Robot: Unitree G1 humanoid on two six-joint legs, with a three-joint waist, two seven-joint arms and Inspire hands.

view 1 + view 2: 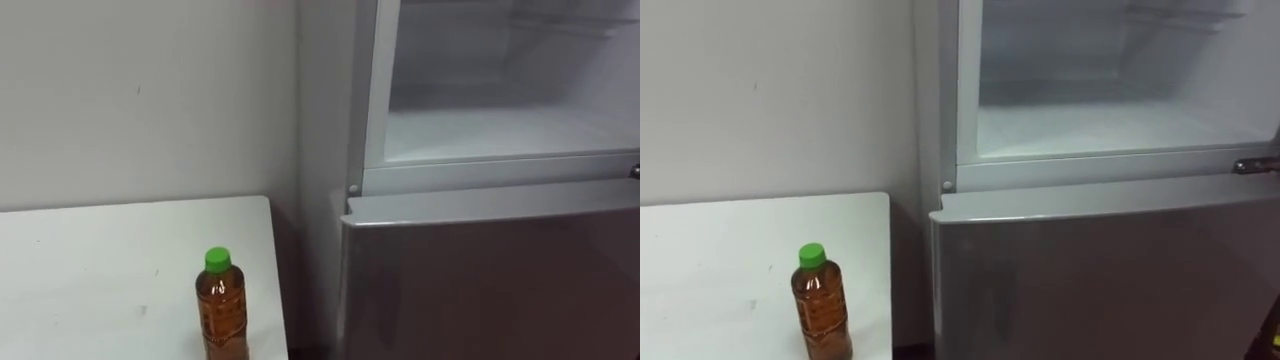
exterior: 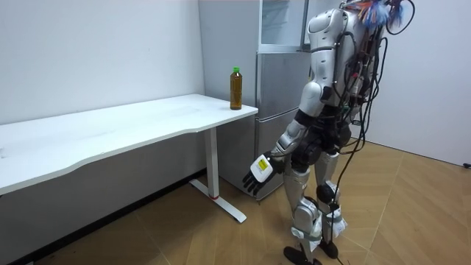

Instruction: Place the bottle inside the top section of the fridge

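A bottle [image 1: 221,305] of amber drink with a green cap stands upright near the right front corner of the white table [image 1: 100,270]. It appears again in the right eye view [image 1: 820,305] and in the room view [image 2: 235,88]. To its right stands a grey fridge; its upper compartment [image 1: 500,130] is open and its white inside shows bare. The lower door [image 1: 490,280] is closed. I stand on the floor facing the fridge, an arm's reach from the table corner. My left hand [image 2: 259,173] hangs low at thigh height, fingers relaxed and holding nothing, well below and apart from the bottle.
The table [image 2: 110,132] runs along the white wall toward the room view's left, on a white leg [image 2: 215,165]. A narrow gap separates the table's edge from the fridge's side [image 1: 320,150]. Wooden floor [image 2: 397,213] lies around me.
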